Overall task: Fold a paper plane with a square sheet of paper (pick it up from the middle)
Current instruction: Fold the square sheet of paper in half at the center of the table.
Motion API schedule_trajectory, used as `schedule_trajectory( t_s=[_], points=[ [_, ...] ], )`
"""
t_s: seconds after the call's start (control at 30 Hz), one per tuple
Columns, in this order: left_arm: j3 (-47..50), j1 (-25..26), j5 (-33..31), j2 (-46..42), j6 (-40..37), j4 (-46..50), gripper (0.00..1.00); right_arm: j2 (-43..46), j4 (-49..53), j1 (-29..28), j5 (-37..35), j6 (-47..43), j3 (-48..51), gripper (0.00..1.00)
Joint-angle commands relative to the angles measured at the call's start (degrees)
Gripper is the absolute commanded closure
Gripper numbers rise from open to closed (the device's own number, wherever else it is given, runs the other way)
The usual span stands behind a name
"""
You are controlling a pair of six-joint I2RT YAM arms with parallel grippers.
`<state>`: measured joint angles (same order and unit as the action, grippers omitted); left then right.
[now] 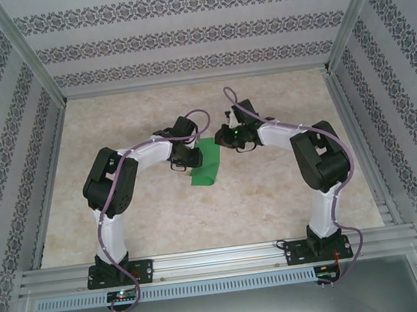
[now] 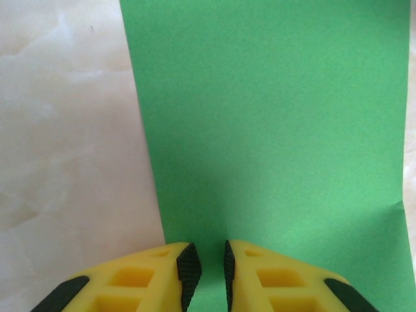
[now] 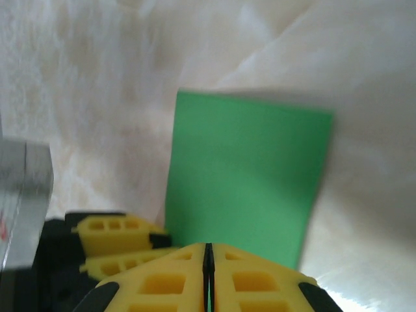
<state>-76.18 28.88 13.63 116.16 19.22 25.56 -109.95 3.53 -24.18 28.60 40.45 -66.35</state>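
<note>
- Top external view: a bright-green sheet of thin paper (image 1: 203,165) lies near the middle of the beige marbled tabletop (image 1: 273,194), between the two wrists. It reads as a narrow oblong. Its near end looks rounded and slightly lifted, and its far end is partly covered by the arms.
- Left wrist view: the sheet (image 2: 273,130) is cut off at the top and bottom of the frame, so its full outline is hidden. A small crease marks its right edge.
- The left gripper (image 2: 208,260) sits over the sheet's near part. Its black pads (image 2: 188,266) stand a narrow gap apart, with green showing through. Whether they touch the paper cannot be told.
- Seen from above, the left gripper (image 1: 184,161) is at the sheet's left edge.
- Right wrist view, blurred: the sheet (image 3: 247,175) stretches away from the right gripper (image 3: 208,250), whose yellow fingers are pressed together. They hide the near edge, so whether they clamp it or merely rest on it cannot be told.
- Seen from above, the right gripper (image 1: 229,138) is just beside the sheet's far right corner.
- A grey block (image 3: 23,195) at the left margin is too blurred to identify.
</note>
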Motion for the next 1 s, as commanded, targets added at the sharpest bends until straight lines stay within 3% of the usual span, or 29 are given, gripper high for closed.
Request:
schedule_trajectory(
  t_s=[0.0, 0.4, 0.97],
  points=[
    [4.09, -0.32, -6.91, 7.59, -1.83, 10.99, 0.73, 0.25, 0.61, -1.38, 2.05, 1.92, 2.61, 0.89],
    [3.59, -0.32, -7.3, 7.9, -1.77, 11.58, 0.73, -3.49, 3.69, -2.62, 1.9, -2.02, 2.01, 0.89],
    [3.5, -0.32, -7.73, 8.64, -2.63, 11.81, 0.73, 0.29, 8.89, -2.83, -0.26, -6.95, 7.65, 0.89]
  ],
)
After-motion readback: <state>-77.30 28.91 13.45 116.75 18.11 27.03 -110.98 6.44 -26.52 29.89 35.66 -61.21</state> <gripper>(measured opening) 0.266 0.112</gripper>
